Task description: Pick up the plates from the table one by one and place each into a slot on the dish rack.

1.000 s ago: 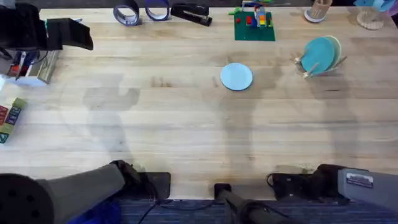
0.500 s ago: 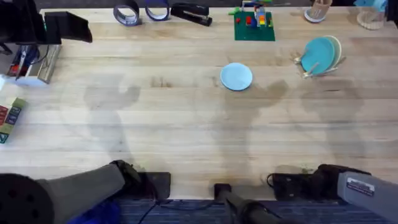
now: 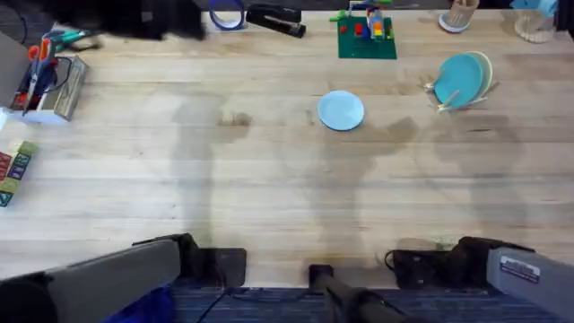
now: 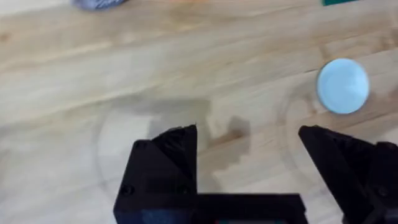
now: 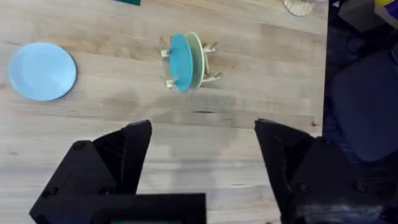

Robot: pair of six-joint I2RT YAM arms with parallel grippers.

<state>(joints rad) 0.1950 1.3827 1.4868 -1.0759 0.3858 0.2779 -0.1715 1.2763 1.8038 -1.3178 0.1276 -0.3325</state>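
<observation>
Wooden bench [image 3: 269,179]: pale plate [image 3: 341,110] flat, well apart from rack [image 3: 439,94]; teal plate [image 3: 459,79] slotted. Both jaws apart, empty. Risk: flat rim slips, or insertion tips light rack.

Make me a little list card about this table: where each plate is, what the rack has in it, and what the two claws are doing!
pale blue plate: lying flat on the table, near the middle, nothing touching it
teal plate: standing on edge in the dish rack
cream plate: standing in the rack right behind the teal one
left claw: open, holding nothing, above bare wood with the pale plate off to one side
right claw: open, holding nothing, above bare wood short of the rack
plates left to put away: one, the pale blue
</observation>
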